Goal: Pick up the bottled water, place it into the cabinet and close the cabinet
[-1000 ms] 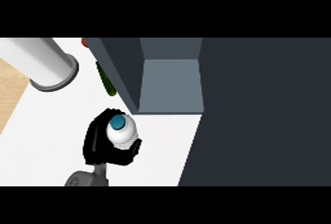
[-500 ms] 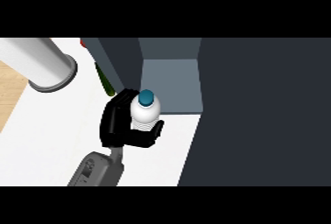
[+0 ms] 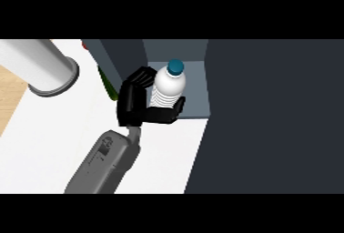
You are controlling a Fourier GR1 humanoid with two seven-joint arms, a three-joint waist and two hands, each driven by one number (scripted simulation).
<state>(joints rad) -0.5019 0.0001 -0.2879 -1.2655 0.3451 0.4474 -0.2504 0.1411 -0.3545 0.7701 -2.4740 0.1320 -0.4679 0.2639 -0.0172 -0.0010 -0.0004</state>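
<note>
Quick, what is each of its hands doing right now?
Left hand: closed round the bottled water, at the cabinet opening.
Right hand: not in view.

A white desk (image 3: 53,136) fills the lower left. At about ten o'clock a large pale grey cylinder (image 3: 42,66) rests on it. Right of that, toward eleven o'clock, lies a slim dark green object (image 3: 105,84), possibly a vegetable, mostly hidden.
</note>
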